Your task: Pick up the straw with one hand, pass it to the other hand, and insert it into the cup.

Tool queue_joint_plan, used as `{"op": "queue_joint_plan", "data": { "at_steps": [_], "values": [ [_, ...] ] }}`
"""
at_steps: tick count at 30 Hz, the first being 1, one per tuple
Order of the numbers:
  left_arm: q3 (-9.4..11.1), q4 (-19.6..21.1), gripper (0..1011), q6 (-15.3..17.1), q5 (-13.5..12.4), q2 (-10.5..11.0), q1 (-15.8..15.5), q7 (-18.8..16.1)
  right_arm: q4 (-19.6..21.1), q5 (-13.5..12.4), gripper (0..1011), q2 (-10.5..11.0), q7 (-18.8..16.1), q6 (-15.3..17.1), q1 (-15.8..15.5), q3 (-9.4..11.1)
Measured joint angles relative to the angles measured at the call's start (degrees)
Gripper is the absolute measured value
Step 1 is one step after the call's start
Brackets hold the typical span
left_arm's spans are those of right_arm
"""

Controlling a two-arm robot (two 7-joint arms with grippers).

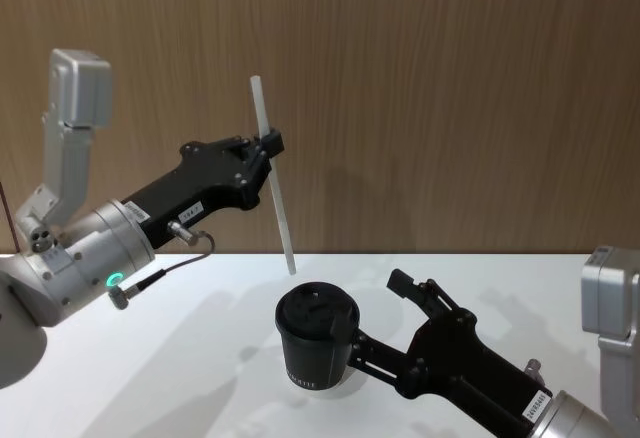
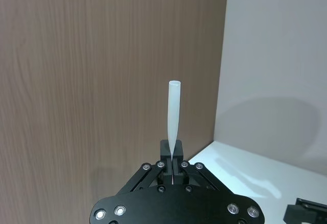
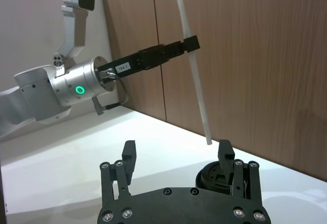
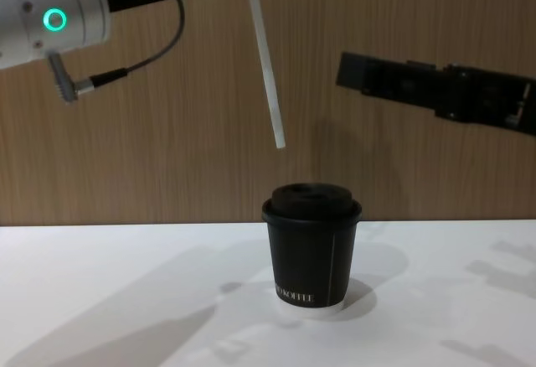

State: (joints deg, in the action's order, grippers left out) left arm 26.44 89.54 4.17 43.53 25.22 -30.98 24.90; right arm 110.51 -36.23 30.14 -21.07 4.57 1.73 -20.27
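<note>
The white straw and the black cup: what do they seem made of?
The thin white straw, held in the left gripper, looks like matte, slightly translucent plastic. The black cup seems matte paper, with a side seam; its domed lid is probably plastic.

Left arm is up high, reaching in from the left side, silver wrist (image 1: 90, 253) with its green ring light (image 1: 113, 280) glowing. The left end effector (image 1: 270, 145) has its fingers pinched tight on the straw (image 1: 280, 208), which it holds close to upright. Right arm comes in lower from the right, and the right end effector (image 3: 176, 150) has its fingers spread wide apart.
</note>
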Motion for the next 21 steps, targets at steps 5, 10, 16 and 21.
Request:
{"op": "queue_joint_plan", "data": {
  "at_steps": [5,10,16,21],
  "values": [
    [1.03,-0.33,8,0.12,-2.00,-0.36,-0.64,-0.87,-0.39,-0.29,1001,0.42,-0.66,-0.24,0.03,-0.42],
    [1.77,-0.79,10,0.13,-3.55,-0.93,-1.10,-1.70,-0.72,-0.62,1001,0.72,-1.13,-0.42,0.08,-0.80],
    [2.51,-1.24,10,0.14,-5.40,-1.50,-1.60,-2.53,-1.10,-1.01,1001,1.02,-1.52,-0.62,0.13,-1.20],
    [2.98,-1.69,10,0.14,-6.50,-2.09,-1.90,-2.92,-1.42,-1.20,1001,1.21,-1.69,-0.78,0.14,-1.44]
  ]
}}
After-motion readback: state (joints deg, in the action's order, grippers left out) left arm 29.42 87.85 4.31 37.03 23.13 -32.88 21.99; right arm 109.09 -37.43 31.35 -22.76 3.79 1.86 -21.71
